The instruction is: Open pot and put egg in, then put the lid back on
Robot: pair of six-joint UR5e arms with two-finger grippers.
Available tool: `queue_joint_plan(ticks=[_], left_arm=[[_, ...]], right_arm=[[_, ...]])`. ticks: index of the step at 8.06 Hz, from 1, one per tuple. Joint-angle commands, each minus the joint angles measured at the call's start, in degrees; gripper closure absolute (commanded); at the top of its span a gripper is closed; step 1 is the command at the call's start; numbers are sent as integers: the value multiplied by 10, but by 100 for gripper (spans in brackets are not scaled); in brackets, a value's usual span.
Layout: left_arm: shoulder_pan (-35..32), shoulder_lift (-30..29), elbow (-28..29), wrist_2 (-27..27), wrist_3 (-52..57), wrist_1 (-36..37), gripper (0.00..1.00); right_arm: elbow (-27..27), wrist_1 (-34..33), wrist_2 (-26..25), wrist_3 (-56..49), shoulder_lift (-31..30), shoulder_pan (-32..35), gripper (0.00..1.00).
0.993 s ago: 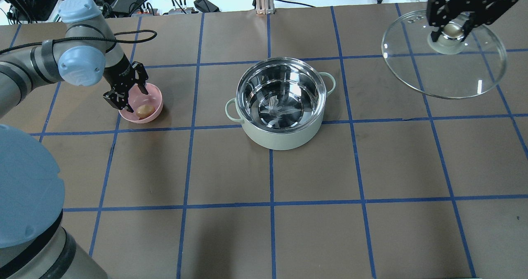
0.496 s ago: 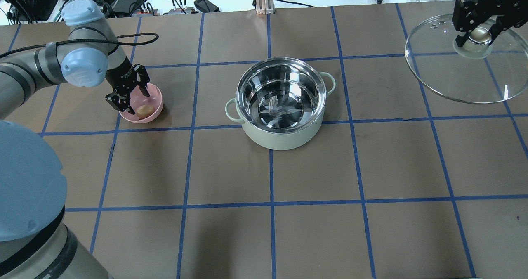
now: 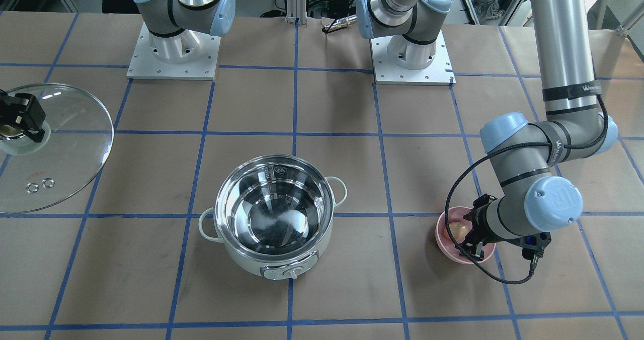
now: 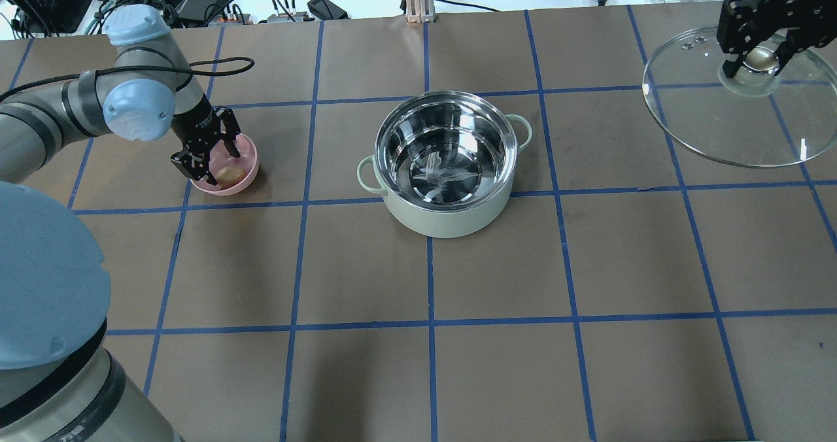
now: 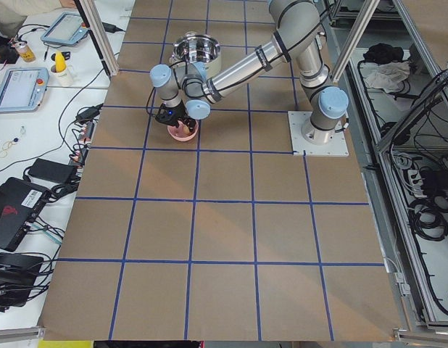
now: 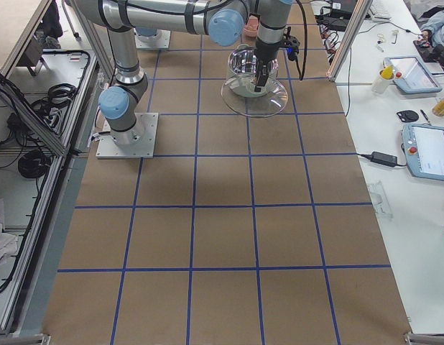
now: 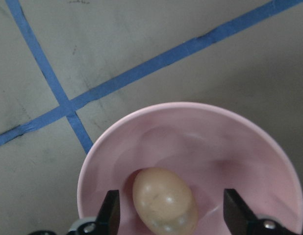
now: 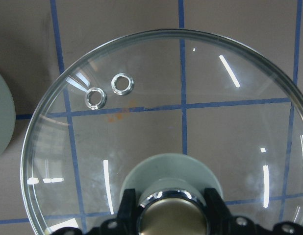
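Both busy: left end effector [image 4: 210, 161] spread astride egg [image 7: 164, 201] in bowl [image 7: 230, 142]; lower, centre, close softly. Right end effector [image 4: 758, 57] pinches lid [image 4: 726, 128].

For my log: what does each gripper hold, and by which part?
Right gripper: the lid, by its knob. Left gripper: nothing, open around the egg.

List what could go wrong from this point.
The left gripper is open astride the egg in the pink bowl; closing, it might squeeze the smooth egg out, crack it, or tip the bowl. The right gripper holds the wide glass lid by its knob alone, so the lid may tilt or slip.
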Motion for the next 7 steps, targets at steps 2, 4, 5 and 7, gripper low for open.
queue_joint_plan(ticks=[2, 4, 5, 7], left_arm=[[0, -5, 0, -1, -1, 1, 22], [0, -6, 0, -1, 0, 1, 22], [0, -12, 0, -1, 0, 1, 22], [0, -14, 0, -4, 1, 1, 36]], right_arm=[[0, 1, 3, 2, 0, 1, 100], [4, 7, 5, 7, 0, 2, 100], [8, 7, 7, 8, 0, 2, 100], [9, 7, 5, 8, -1, 2, 100]])
